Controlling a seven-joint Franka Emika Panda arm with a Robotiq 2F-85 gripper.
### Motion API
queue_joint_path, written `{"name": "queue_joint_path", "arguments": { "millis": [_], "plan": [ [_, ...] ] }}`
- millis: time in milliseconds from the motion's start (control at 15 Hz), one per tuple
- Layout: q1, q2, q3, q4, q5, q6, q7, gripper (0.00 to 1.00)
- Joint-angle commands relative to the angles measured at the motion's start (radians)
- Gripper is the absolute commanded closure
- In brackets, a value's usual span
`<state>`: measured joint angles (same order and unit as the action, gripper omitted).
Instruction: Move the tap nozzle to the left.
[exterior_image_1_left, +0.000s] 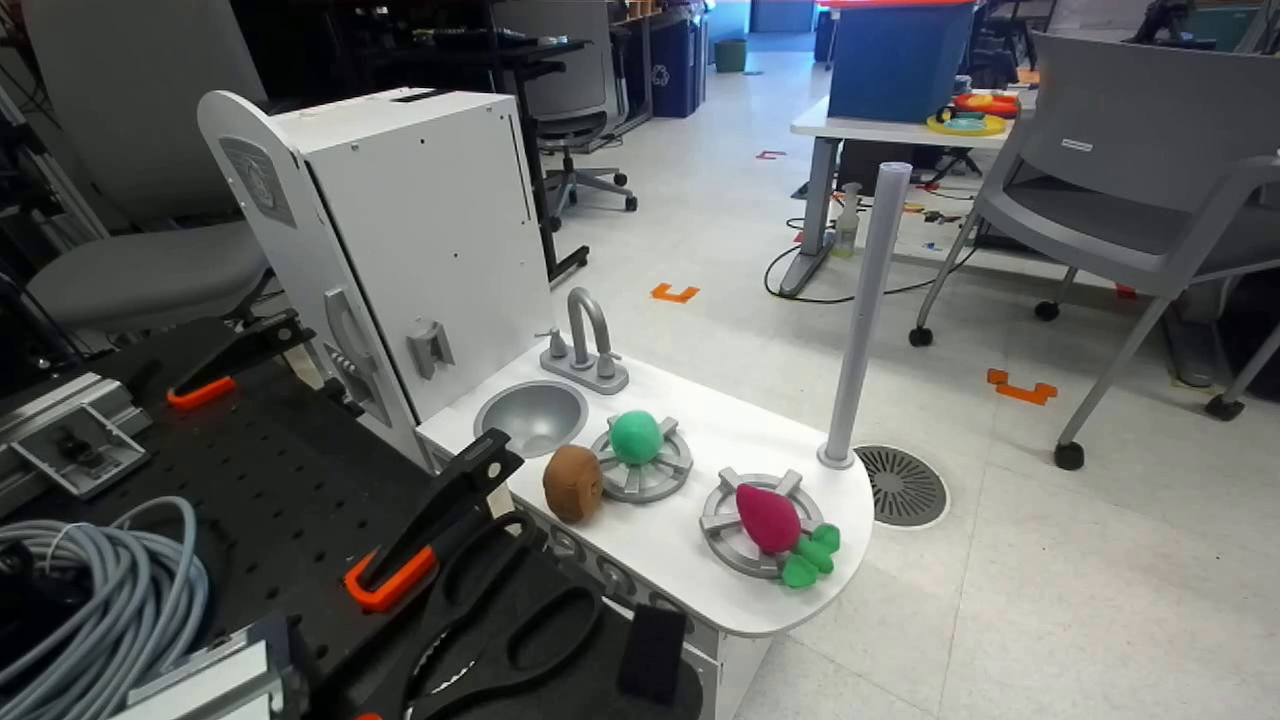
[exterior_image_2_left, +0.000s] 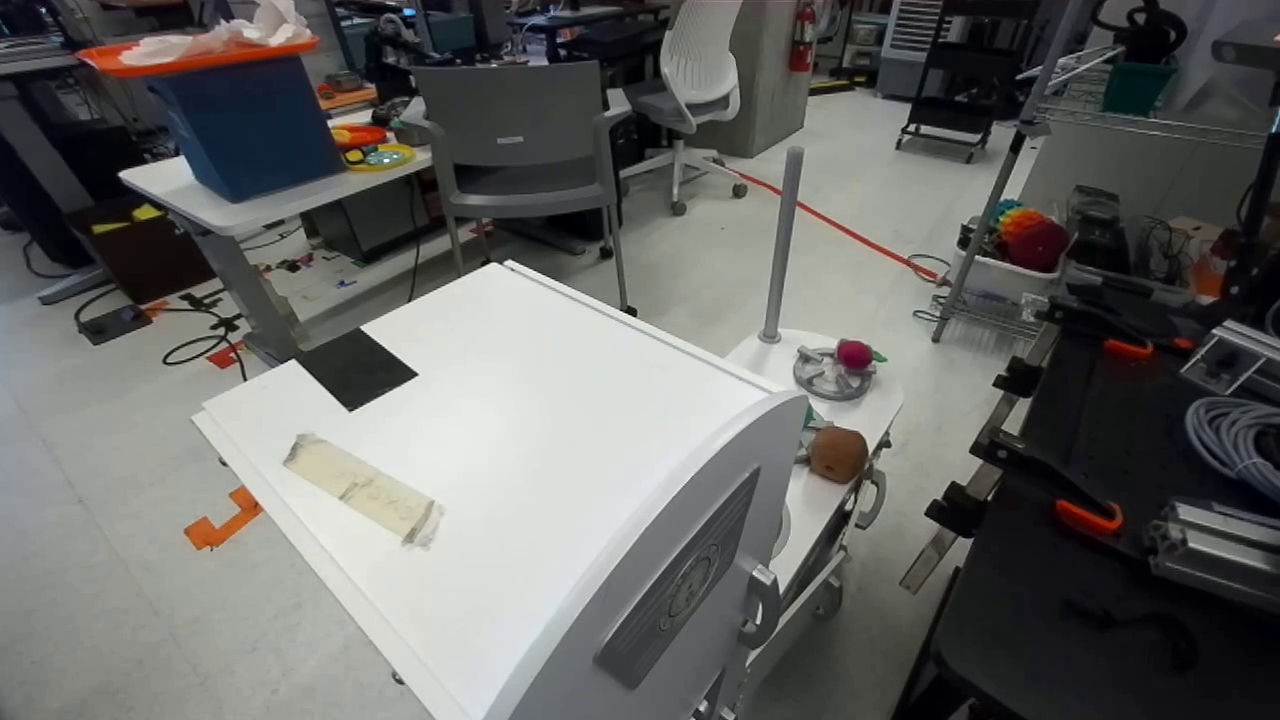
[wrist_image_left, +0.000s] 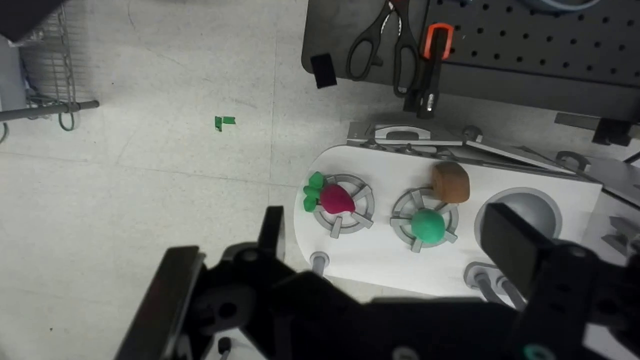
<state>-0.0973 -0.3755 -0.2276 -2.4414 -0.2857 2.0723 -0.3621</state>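
The tap nozzle (exterior_image_1_left: 579, 340) is a small silver-grey arched spout on a base plate with short side handles. It stands upright behind the sink in an exterior view. In the wrist view its grey base and tubes (wrist_image_left: 486, 287) show at the lower right, partly hidden by the right finger. The white cabinet hides it in an exterior view. My gripper (wrist_image_left: 386, 210) shows only in the wrist view, open and with nothing between its fingers. It is above the toy kitchen counter (wrist_image_left: 385, 260), its fingers spread wide over it. I cannot tell the spout's exact direction from the wrist view.
The sink (exterior_image_1_left: 532, 418), a green ball (exterior_image_1_left: 636, 437), a brown toy (exterior_image_1_left: 573, 484) and a pink toy beet (exterior_image_1_left: 768, 518) are on the counter. A tall pole (exterior_image_1_left: 868, 310) rises at its end. The white cabinet (exterior_image_2_left: 500, 400) and black table (exterior_image_1_left: 330, 480) stand beside it.
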Motion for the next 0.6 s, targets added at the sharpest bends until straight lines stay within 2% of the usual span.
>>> {"name": "queue_joint_path", "arguments": {
  "millis": [0, 267, 533],
  "plan": [
    [0.004, 0.261, 0.073, 0.082, -0.048, 0.123, 0.118, 0.0],
    [0.015, 0.54, 0.127, 0.169, -0.161, 0.272, 0.257, 0.0],
    [0.085, 0.817, 0.115, 0.312, -0.303, 0.341, 0.413, 0.0]
  ]
}}
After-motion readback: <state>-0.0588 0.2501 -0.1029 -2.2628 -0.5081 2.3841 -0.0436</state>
